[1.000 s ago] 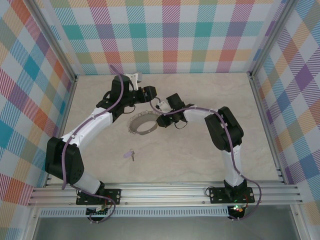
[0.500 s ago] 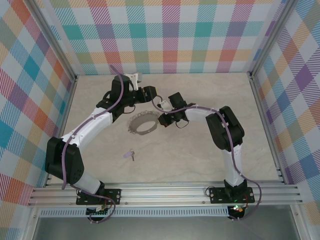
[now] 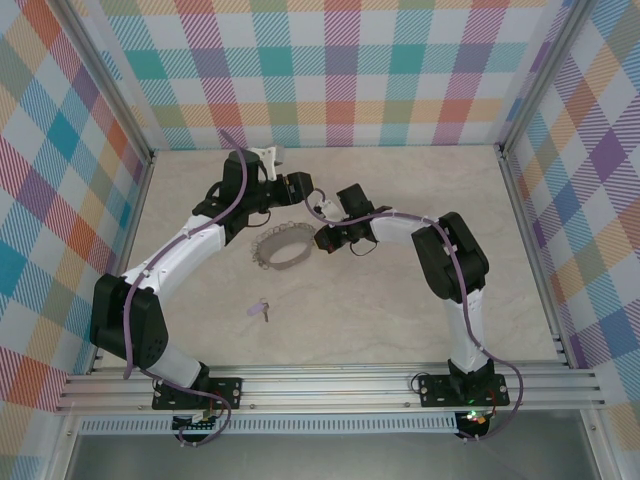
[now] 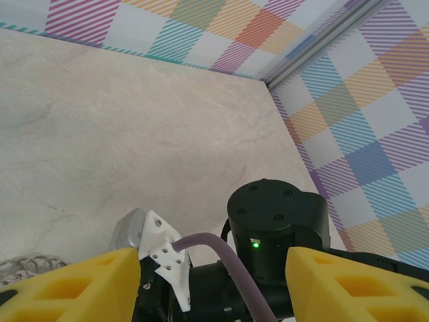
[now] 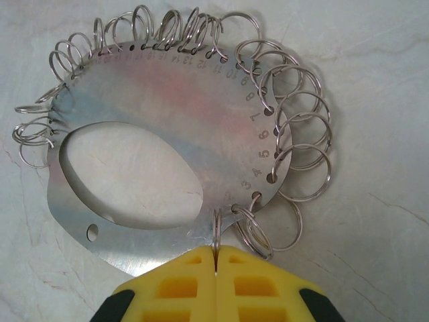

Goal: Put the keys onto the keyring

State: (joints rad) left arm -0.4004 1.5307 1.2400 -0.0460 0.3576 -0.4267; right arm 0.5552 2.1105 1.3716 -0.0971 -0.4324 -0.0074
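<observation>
The keyring (image 5: 167,100) is a flat silvery plate with an oval hole and several split rings hung along its numbered edge; it lies mid-table (image 3: 281,247). My right gripper (image 5: 216,258) is shut on one split ring (image 5: 216,231) at the plate's near edge, just right of the plate (image 3: 322,240) from above. The key (image 3: 263,310), tiny with a lilac head, lies alone on the table nearer the arm bases. My left gripper (image 3: 303,190) hovers open beyond the keyring; its yellow fingers (image 4: 67,288) frame the right arm's black wrist (image 4: 278,221), holding nothing.
Checked walls and aluminium frame rails (image 3: 520,240) enclose the pale marble-look table (image 3: 400,320). The right arm's purple cable (image 4: 228,268) passes between my left fingers. A few split rings (image 4: 27,265) peek in at the lower left of the left wrist view.
My right gripper has closed onto a split ring and edged slightly up; the keyring shifted a little with it. The left arm and the key have not moved.
</observation>
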